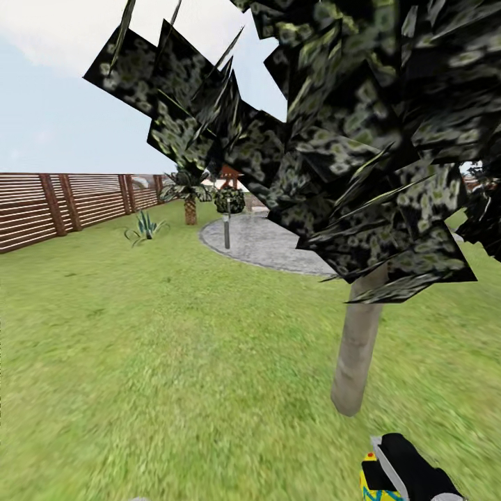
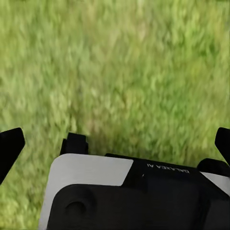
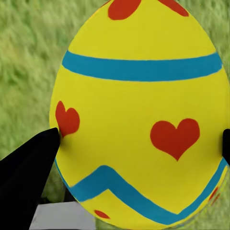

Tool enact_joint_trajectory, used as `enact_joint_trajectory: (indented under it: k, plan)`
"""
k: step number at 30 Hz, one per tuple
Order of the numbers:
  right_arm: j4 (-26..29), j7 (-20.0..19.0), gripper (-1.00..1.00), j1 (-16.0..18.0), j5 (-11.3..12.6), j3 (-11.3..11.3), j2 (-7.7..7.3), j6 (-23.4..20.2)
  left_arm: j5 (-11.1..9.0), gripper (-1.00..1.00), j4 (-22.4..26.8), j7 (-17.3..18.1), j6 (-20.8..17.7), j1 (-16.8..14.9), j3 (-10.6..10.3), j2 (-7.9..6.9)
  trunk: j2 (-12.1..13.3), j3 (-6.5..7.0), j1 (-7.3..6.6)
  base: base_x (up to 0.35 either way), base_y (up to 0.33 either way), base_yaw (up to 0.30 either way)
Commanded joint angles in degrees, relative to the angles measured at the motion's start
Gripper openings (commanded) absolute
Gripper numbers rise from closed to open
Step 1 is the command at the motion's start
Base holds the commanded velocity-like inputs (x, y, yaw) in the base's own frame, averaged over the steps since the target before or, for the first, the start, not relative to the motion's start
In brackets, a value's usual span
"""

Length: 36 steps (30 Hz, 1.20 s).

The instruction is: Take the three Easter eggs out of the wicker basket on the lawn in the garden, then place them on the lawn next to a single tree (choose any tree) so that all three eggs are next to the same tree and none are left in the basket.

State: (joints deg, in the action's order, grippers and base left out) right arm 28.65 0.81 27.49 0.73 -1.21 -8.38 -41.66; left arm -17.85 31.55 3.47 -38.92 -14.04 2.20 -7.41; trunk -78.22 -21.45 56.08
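while the right gripper point(image 1: 390, 480) sits low at the head view's lower right, clamped on an easter egg point(image 3: 139, 115), the tree point(image 1: 358, 348) with the pale trunk stands just ahead of it and slightly to its left, rising from the lawn point(image 1: 160, 362). that puts the right arm nearer the trunk's base, so the coming move looks like a short reach forward and down to set the egg on the grass beside it. the right wrist view shows what the head view barely catches: the egg's long axis runs along the fingers point(image 3: 28, 163), which press its two flanks, with blue bands and red hearts plain. the left gripper point(image 2: 115, 143) has its fingers spread apart over bare grass, holding nothing.
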Motion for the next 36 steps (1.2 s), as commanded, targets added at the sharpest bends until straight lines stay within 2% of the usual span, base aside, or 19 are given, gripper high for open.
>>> enact_joint_trajectory:
  k: [1,4,7,10,12,13,14,16,20,24,27,36]
  plan:
    - [2.0,0.1,-1.0,0.0,0.0,-0.1,0.04,-0.6,0.2,1.0,0.0,0.3,-0.3,0.0,0.2,0.02,0.0,-0.07,0.01,0.082,0.324,0.0]
    - [3.9,0.1,-1.0,0.0,-0.1,-0.4,0.33,-0.8,0.2,1.0,0.0,0.3,-0.3,0.0,0.2,0.02,0.0,-0.07,0.01,0.082,0.324,0.0]
    - [4.2,0.3,-1.0,0.0,-0.5,-0.6,2.49,-0.8,0.2,1.0,-0.1,0.3,-0.3,0.0,0.2,0.1,0.0,-0.07,0.01,0.086,0.324,0.0]
    - [4.1,0.3,-1.0,0.0,-0.5,-0.6,3.06,-0.5,0.2,1.0,0.3,0.3,-0.2,0.0,0.2,0.52,0.0,-0.07,0.01,0.153,0.309,0.0]
    - [4.6,0.2,-1.0,0.0,-0.2,-0.3,2.67,-0.7,0.2,1.0,1.3,0.2,-0.2,0.0,0.2,1.07,0.0,-0.07,0.01,0.177,0.301,0.0]
    - [4.6,0.2,-1.0,0.0,-0.2,-0.2,2.41,-0.8,0.3,1.0,4.6,0.1,-0.6,-0.1,0.3,1.11,0.0,-0.07,0.01,0.181,0.298,0.0]
    - [3.5,0.4,-1.0,0.0,-1.0,-0.6,2.62,-0.7,0.3,1.0,10.2,0.1,-1.3,-0.1,0.4,0.96,0.0,-0.07,0.01,0.174,0.282,0.0]
    - [2.4,0.5,-1.0,0.0,-1.6,-0.5,2.3,-0.9,0.2,1.0,10.8,0.3,-4.7,-0.1,0.5,0.85,0.0,-0.07,0.01,0.129,0.143,0.0]
    - [2.2,0.6,-1.0,0.0,-1.7,-0.5,2.23,-1.0,0.2,1.0,13.0,0.2,-6.0,-0.2,0.6,0.42,0.0,-0.07,0.01,0.113,0.238,0.0]
    - [2.2,0.6,-1.0,0.0,-1.7,-0.4,2.11,-1.0,0.5,1.0,14.1,-0.1,-6.7,-2.7,0.4,0.94,0.0,-0.07,0.01,0.091,0.254,0.0]
    - [2.2,0.6,-1.0,0.0,-1.7,-0.5,2.23,-1.1,0.6,1.0,14.2,-0.1,-10.9,-4.4,0.6,0.48,0.0,-0.07,0.01,0.014,0.09,0.0]
    - [2.2,0.7,-1.0,0.0,-1.6,-0.5,2.65,-1.1,0.6,1.0,13.8,-0.2,-11.3,-4.7,0.6,0.57,0.0,-0.07,0.01,0.001,0.177,0.0]
